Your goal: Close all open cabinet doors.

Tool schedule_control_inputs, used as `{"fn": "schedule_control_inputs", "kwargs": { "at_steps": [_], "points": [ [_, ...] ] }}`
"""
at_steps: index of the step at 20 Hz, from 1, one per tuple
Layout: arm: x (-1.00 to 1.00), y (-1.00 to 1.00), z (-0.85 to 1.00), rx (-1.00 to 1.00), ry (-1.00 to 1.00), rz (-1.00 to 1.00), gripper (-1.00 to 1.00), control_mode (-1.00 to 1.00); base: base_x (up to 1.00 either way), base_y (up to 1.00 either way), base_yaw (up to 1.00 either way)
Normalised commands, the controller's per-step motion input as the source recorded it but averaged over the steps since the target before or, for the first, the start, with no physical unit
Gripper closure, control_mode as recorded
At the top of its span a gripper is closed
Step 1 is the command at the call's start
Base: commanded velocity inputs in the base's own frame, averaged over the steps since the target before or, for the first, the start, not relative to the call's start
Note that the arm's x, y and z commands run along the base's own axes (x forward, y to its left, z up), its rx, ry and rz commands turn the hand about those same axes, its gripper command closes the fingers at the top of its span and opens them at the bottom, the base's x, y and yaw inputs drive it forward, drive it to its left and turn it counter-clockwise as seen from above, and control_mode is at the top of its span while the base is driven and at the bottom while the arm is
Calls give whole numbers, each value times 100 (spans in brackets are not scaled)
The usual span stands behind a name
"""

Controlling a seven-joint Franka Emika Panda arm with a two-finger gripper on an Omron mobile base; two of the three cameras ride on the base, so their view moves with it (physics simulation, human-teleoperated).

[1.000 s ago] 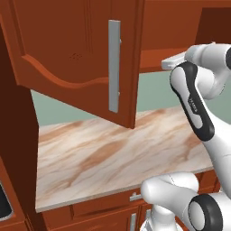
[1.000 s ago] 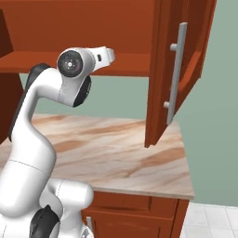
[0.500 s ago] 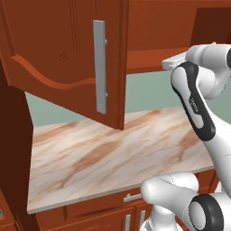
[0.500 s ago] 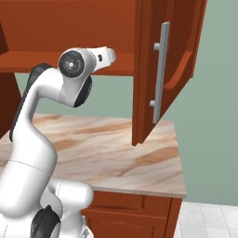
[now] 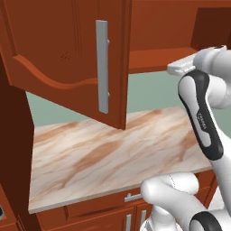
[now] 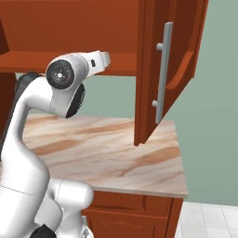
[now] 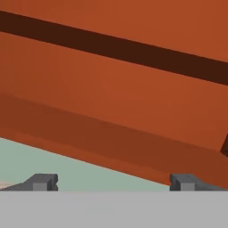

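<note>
Arm pose: the white arm rose from the base, bent at a dark elbow, and its upper end reached up toward the underside of the upper cabinet; in the right base view the wrist sat at about 10 o'clock of the picture.
Hand: the hand showed in the hand view with its two dark fingertips standing wide apart, at full spread, and nothing between them.
Hand's outlook: it faced the reddish-brown cabinet underside and a strip of green wall below it.
Cabinet door: the cabinet door hung open, swung out over the table, its arch-edged panel and long grey handle facing the left base camera.
Door relative to hand: in the left base view the door lay at about 9 o'clock from the arm's upper end, well apart from it; in the right base view it stood at about 3 o'clock, edge-on, with clear space between.
Contact: none visible between hand and door.
Table: marbled top, with drawer fronts under its front edge.
</note>
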Motion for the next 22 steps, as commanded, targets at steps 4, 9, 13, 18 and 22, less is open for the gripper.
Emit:
{"fn": "schedule_control_inputs", "kwargs": {
  "at_steps": [4, 9, 13, 18, 22],
  "points": [
    [-77, 0, 0, 0, -19, 0, -100, -100, 0, 0, 0],
    [-70, 0, 9, -5, -12, 0, -100, -100, 0, 0, 0],
    [-75, 2, 20, -8, -14, 0, -100, -100, 0, 0, 0],
    [-72, 31, 27, -18, -9, 3, -100, -100, 0, 0, 0],
    [-55, 43, 35, -29, 2, 1, -100, -100, 0, 0, 0]
  ]
}}
